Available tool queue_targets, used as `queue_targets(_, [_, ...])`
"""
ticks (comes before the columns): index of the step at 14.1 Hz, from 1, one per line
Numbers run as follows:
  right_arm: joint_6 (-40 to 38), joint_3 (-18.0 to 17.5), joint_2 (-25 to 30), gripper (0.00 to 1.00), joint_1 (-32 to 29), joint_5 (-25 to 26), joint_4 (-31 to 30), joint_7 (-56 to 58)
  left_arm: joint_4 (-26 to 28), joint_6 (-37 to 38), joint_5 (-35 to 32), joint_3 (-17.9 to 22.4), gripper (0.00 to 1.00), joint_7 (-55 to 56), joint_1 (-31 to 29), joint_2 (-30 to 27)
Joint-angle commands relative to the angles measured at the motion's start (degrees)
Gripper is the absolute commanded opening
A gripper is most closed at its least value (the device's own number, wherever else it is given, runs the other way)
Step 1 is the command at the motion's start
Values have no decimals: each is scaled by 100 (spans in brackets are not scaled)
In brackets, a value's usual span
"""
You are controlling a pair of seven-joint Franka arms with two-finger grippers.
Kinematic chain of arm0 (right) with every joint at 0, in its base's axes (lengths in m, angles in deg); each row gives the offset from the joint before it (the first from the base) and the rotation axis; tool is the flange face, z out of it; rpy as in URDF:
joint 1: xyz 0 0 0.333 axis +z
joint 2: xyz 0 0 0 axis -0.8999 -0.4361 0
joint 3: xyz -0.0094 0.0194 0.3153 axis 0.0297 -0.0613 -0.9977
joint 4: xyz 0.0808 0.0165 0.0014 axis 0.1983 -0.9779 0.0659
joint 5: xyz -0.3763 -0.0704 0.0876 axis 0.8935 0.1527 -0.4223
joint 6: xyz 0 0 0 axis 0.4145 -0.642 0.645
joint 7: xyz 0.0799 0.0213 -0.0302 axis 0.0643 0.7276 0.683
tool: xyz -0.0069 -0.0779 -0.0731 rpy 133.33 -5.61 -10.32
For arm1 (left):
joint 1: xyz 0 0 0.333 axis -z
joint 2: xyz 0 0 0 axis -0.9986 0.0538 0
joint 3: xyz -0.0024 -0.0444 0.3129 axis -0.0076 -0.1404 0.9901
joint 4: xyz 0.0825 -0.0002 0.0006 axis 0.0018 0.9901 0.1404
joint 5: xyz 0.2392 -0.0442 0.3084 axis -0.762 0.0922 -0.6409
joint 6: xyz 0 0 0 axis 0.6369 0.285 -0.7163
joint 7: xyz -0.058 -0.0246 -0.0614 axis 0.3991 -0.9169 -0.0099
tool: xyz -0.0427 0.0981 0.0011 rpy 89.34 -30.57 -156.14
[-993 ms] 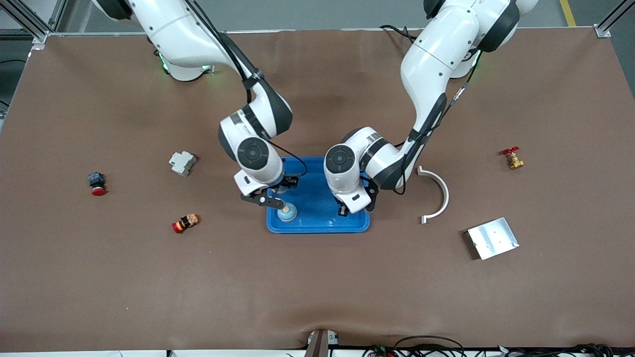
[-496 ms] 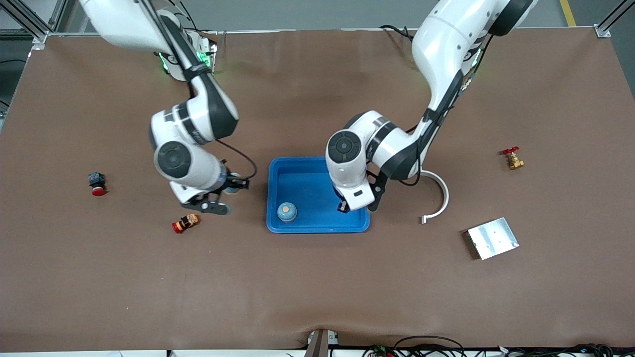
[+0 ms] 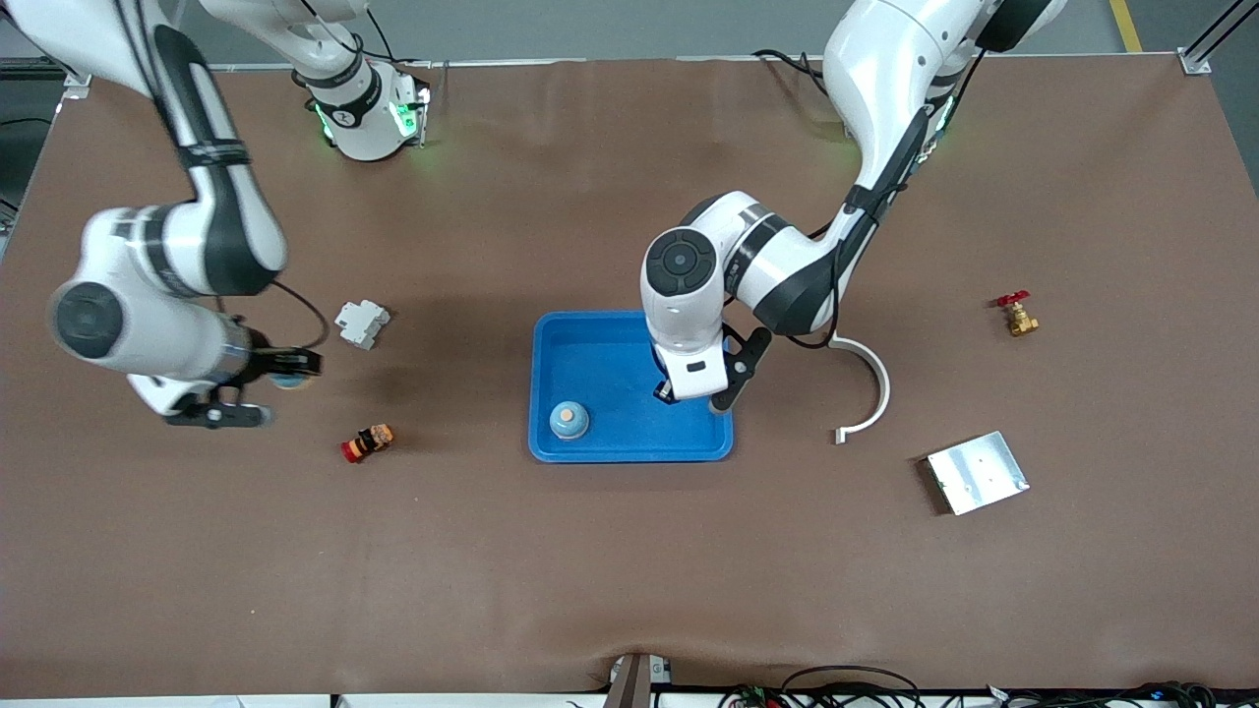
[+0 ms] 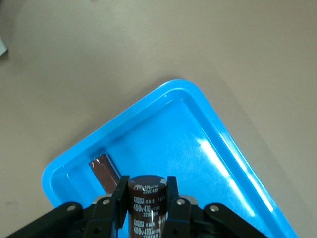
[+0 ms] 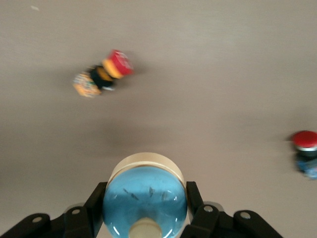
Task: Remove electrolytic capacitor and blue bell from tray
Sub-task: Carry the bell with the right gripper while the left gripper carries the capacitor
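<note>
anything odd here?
Right hand grips a blue bell over the table toward the right arm's end, away from the blue tray, where a second bell already sits. Two bells looks odd. Left hand holds capacitor.

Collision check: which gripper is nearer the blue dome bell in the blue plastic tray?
Left. The left gripper, holding a brown capacitor, is over that tray; the right gripper is over table toward the right arm's end.

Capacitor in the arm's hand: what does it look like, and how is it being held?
The capacitor is a small cylinder in a dark brown, glossy sleeve with white printing that reads 400v 470. The left end effector clamps it between two black fingers, one on each side, with its end sticking out past them. It is over the blue tray, near one corner; only the fingers visibly touch it.
</note>
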Motion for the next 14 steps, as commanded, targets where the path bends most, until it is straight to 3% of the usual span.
queue_targets(1, [381,-148,226,13,-651,117,-598,781,101,187,82,-14,0,-1337,-63,-178])
queue_targets(4, [1418,342,209,13,-881,161,-1336,1870,119,277,64,-14,0,-2842,-239,-248])
queue_targets(10, [1665,713,95,13,-899,152,-1891,2356,408,303,82,-32,0,-4936,-766,-512])
queue_targets(14, [1842,890,-186,14,-995,91,-1883,2734,1495,-274,64,-383,0,-6244,-1433,-1090])
